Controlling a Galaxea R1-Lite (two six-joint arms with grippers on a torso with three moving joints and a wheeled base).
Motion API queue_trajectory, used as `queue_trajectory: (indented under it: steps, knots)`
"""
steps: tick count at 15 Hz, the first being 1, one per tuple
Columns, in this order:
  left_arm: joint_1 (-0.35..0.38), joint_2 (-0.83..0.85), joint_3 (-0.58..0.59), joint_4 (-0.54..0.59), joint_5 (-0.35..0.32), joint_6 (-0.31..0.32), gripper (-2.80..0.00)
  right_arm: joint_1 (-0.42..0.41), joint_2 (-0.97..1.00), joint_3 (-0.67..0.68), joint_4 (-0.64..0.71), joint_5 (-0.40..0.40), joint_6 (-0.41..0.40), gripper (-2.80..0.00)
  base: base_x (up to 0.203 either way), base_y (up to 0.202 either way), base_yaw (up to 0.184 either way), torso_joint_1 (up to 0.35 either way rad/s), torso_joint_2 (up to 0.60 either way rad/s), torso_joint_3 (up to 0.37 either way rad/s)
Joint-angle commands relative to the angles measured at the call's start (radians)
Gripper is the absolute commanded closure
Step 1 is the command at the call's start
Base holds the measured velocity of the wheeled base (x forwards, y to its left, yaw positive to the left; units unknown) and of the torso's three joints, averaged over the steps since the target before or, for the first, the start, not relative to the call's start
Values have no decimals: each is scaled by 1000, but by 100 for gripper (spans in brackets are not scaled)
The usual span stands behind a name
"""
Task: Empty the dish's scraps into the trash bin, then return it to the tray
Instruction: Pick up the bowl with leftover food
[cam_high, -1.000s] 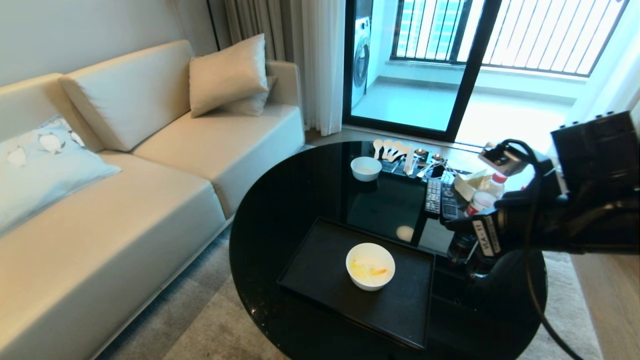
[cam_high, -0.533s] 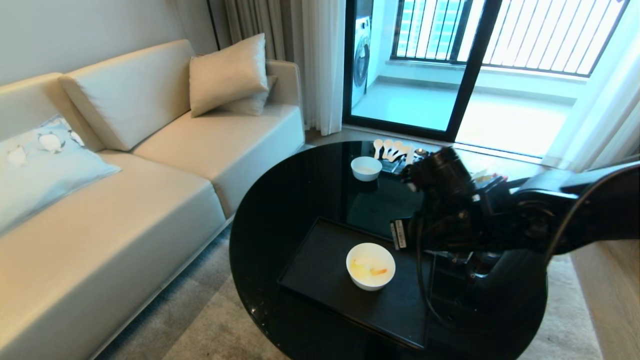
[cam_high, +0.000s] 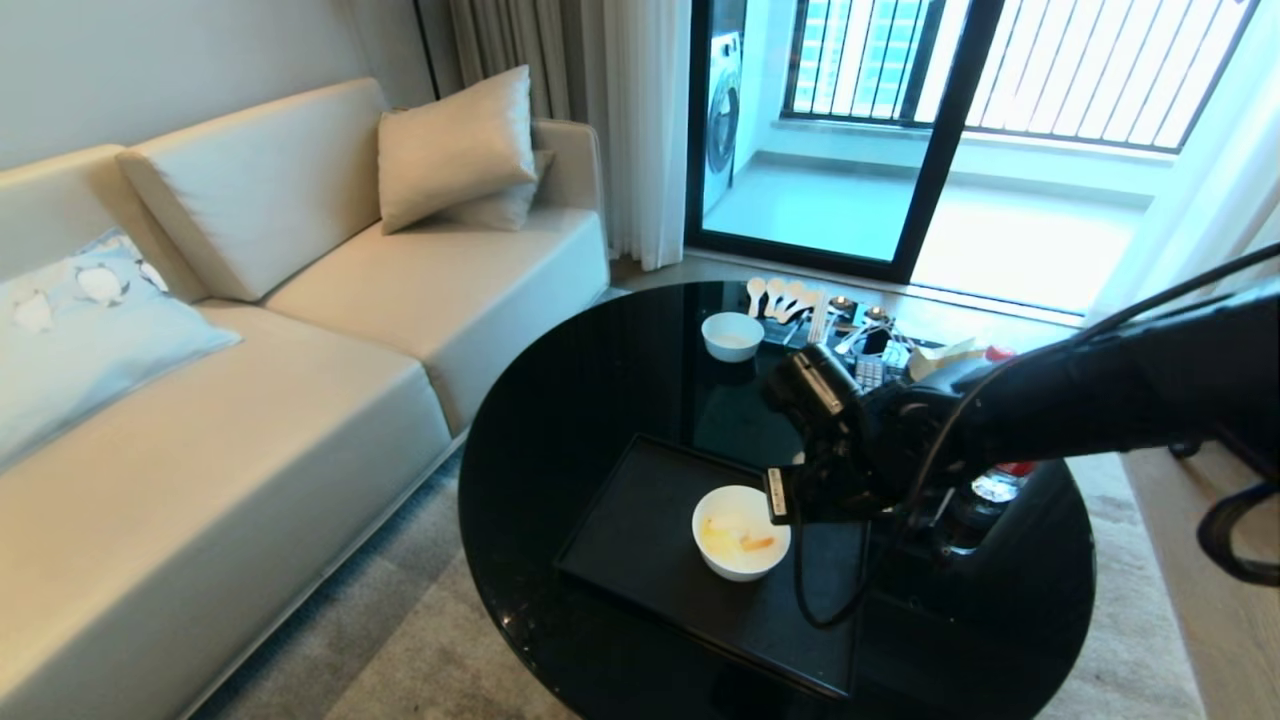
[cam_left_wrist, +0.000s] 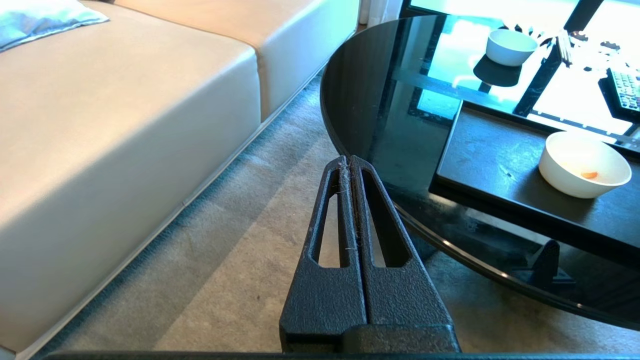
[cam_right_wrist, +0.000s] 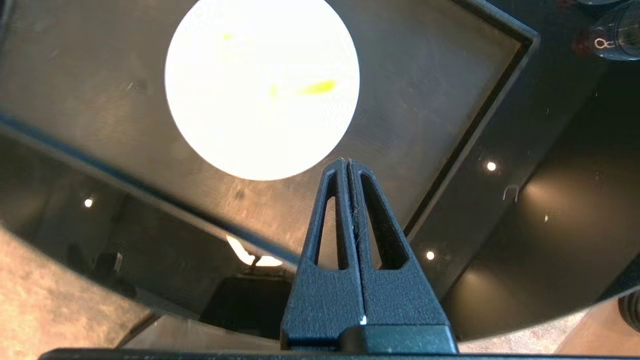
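Note:
The dish (cam_high: 740, 533), a white bowl, stands on the black tray (cam_high: 640, 530) on the round table. Orange and yellow scraps (cam_high: 755, 542) lie inside it. My right arm (cam_high: 850, 450) reaches in from the right, its wrist just right of the dish. In the right wrist view my right gripper (cam_right_wrist: 347, 161) is shut and empty, pointing down at the tray (cam_right_wrist: 425, 100) just outside the rim of the dish (cam_right_wrist: 261, 85). My left gripper (cam_left_wrist: 349, 159) is shut and parked over the carpet by the table edge. The trash bin is out of view.
A smaller white bowl (cam_high: 732, 335), spoons (cam_high: 785, 298), a remote (cam_high: 868, 375) and a bottle (cam_high: 1000, 480) stand on the far and right parts of the black glass table (cam_high: 560, 420). A beige sofa (cam_high: 300, 350) runs along the left.
My right arm has swung in from the right and come down beside the dish. The dish and tray have not moved.

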Motion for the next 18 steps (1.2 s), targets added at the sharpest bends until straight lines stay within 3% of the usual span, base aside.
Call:
queue_trajectory:
  steps: [1, 4, 5, 18]
  knots:
    - [0, 0, 0, -1, 1, -1, 0, -30, 50, -22, 6, -1, 3, 0, 0, 0, 0, 0, 0, 0]
    - [0, 0, 0, -1, 1, -1, 0, -48, 77, -43, 8, 4, 5, 0, 0, 0, 0, 0, 0, 0]
    - [0, 0, 0, -1, 1, -1, 0, -49, 89, -49, 18, 5, 6, -280, 0, 0, 0, 0, 0, 0]
    - [0, 0, 0, -1, 1, 0, 0, -54, 187, -80, 13, 6, 24, -280, 0, 0, 0, 0, 0, 0]
